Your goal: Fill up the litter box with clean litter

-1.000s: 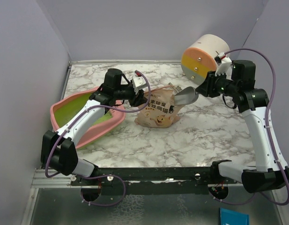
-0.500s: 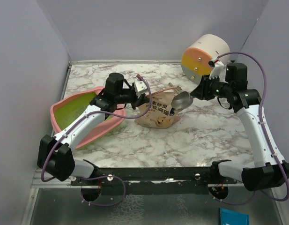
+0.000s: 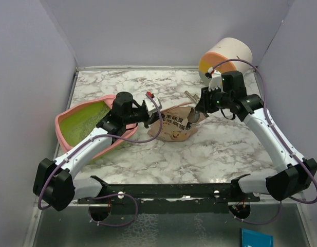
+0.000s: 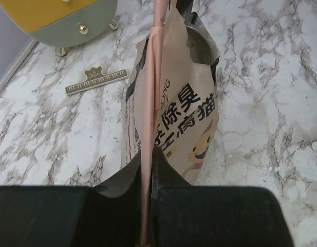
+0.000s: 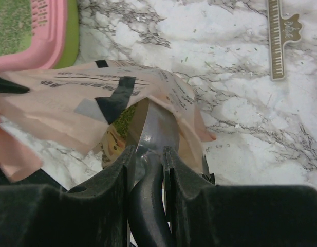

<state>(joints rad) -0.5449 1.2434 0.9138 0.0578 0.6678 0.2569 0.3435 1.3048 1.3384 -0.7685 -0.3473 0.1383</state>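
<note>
The pink litter box with a yellow-green inside lies at the left; its slotted rim also shows in the right wrist view. The tan cat-print pouch lies mid-table. My left gripper is shut on the pouch's top edge, holding the mouth open. My right gripper is shut on the dark handle of the grey metal scoop. The scoop bowl is pushed into the pouch mouth. Greenish litter granules show inside the pouch beside the bowl.
The round cream-orange-yellow drawer unit stands at the back right, behind my right arm. A flat tan ruler lies on the marble behind the pouch, also seen in the left wrist view. Grey walls close in left, right and back.
My right gripper has moved left and down, carrying the scoop bowl into the pouch mouth. My left gripper has moved a little and closed on the pouch edge.
</note>
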